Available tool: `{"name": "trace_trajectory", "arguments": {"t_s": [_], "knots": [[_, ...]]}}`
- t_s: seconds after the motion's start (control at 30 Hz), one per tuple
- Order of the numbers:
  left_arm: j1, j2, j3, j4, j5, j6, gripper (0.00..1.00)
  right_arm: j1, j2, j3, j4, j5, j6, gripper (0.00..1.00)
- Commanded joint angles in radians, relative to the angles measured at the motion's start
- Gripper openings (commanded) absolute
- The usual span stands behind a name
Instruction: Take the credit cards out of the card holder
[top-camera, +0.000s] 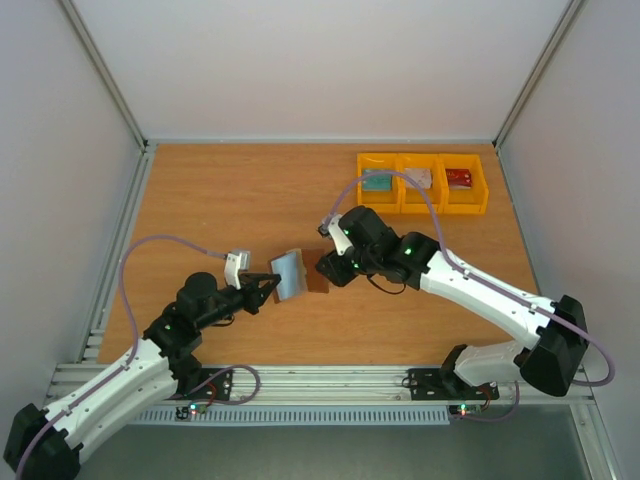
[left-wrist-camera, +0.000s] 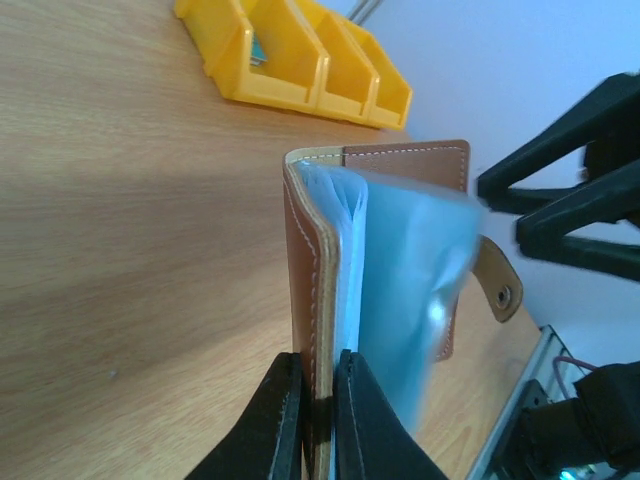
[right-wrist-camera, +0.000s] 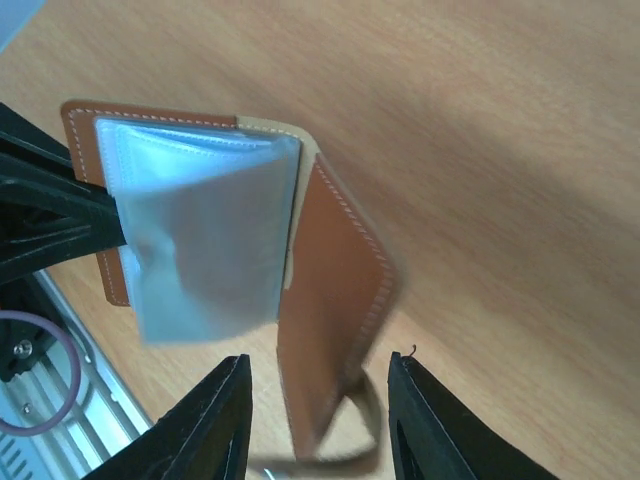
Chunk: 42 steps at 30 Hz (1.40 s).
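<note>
The brown card holder (top-camera: 318, 273) is held open above the table, its blue-grey sleeves (left-wrist-camera: 410, 260) fanned out. My left gripper (left-wrist-camera: 318, 362) is shut on the edge of one brown cover (left-wrist-camera: 305, 270). My right gripper (right-wrist-camera: 318, 368) stands open, and the other brown cover (right-wrist-camera: 335, 290) with its snap tab hangs blurred between the fingers, touching neither. No card shows in the sleeves. Three credit cards lie in the yellow bins: a teal one (top-camera: 377, 181), a whitish-grey one (top-camera: 420, 178) and a red one (top-camera: 459, 178).
The row of three yellow bins (top-camera: 423, 209) stands at the back right of the wooden table (top-camera: 230, 200), and also shows in the left wrist view (left-wrist-camera: 300, 70). White walls close in the back and sides. A metal rail (top-camera: 320, 380) runs along the near edge.
</note>
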Motion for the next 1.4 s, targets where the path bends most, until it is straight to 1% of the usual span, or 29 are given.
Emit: {"name": "trace_trajectory", "arguments": {"t_s": [0.0,0.13,0.23,0.43,0.57,0.63,0.8,1.03,1.37], "knots": [[-0.003,-0.019,0.034,0.008,-0.073,0.034,0.00,0.007,-0.066,0.045,-0.055,0.093,-0.022,0.39],[-0.003,-0.024,0.034,0.014,-0.074,0.050,0.00,0.011,-0.097,0.093,-0.091,0.072,-0.015,0.38],[-0.003,-0.017,0.032,0.023,-0.063,0.040,0.00,0.046,-0.110,0.105,-0.061,0.021,0.009,0.36],[-0.002,0.002,0.032,0.038,-0.037,0.024,0.00,0.161,-0.049,0.076,0.169,-0.117,0.089,0.35],[-0.003,0.014,0.031,0.041,-0.032,0.023,0.00,0.181,0.014,0.037,0.318,-0.194,0.161,0.32],[-0.003,0.012,0.030,0.043,-0.031,0.023,0.00,0.183,0.050,0.025,0.358,-0.212,0.187,0.32],[-0.003,0.007,0.028,0.048,-0.022,0.023,0.00,0.182,0.088,-0.011,0.394,-0.147,0.218,0.31],[-0.003,0.004,0.027,0.056,-0.009,0.023,0.00,0.164,0.110,-0.011,0.274,0.055,0.240,0.28],[-0.003,-0.004,0.023,0.073,0.008,0.014,0.00,0.084,0.088,-0.033,0.187,0.090,0.223,0.29]]}}
